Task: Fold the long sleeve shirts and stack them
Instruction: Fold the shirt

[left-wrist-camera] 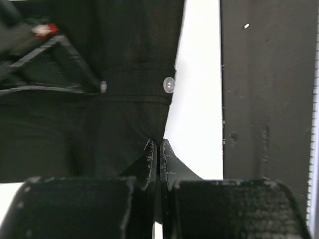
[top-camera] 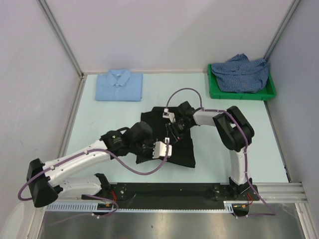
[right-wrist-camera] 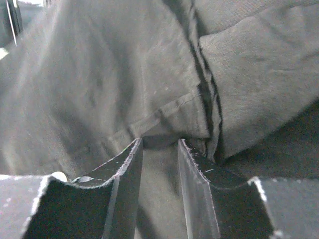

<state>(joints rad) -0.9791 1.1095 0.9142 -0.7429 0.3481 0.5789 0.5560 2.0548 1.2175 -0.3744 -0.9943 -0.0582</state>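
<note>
The black shirt [top-camera: 182, 153] is lying spread out near the middle of the desk [top-camera: 89, 124], just ahead of both arm bases, with its cloth rumpled and bunching where the two arms are meeting over it. The left tool [left-wrist-camera: 158, 145] is reaching in from the near left, and in its wrist view its fingers are pressing tightly together on an edge of the black cloth, which is narrowing down to the tips. A little above that pinch, a stitched band of the shirt is showing a small pale button [left-wrist-camera: 169, 84], and a strip of pale desk is showing just beside the cloth.

The right tool [right-wrist-camera: 159, 149] is coming in from the right, its arm bending back over the shirt. Its fingers [right-wrist-camera: 128, 169] are standing partly spread, with a hem of the black cloth running across just beyond the tips and more cloth filling the gap between them.

The light blue shirt [top-camera: 118, 85] is sitting folded, collar up, at the far left of the desk, well apart from the black one. The checked shirt [top-camera: 241, 72] is lying crumpled in the green bin [top-camera: 214, 92] at the far right corner.
</note>
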